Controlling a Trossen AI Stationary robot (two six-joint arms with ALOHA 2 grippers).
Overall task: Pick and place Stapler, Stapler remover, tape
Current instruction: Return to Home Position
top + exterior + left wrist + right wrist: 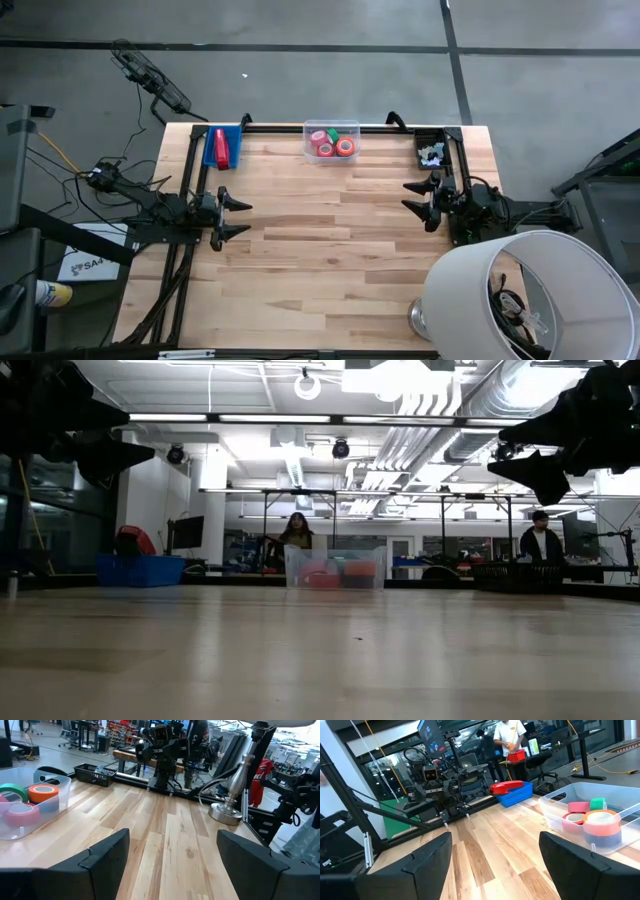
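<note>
Now we see the stapler (220, 146) in the blue bin (236, 152), tape (345, 146) in the transparent bin (331, 124); left gripper (246, 218) and right gripper (405, 196) spread wide, empty.

Even overhead light covers the wooden table (330, 250), with only faint, soft shadows. In the low view bright ceiling strips (300, 418) glare, so the left gripper (130, 442) and right gripper (505, 448) show as black silhouettes against the lit room.
</note>
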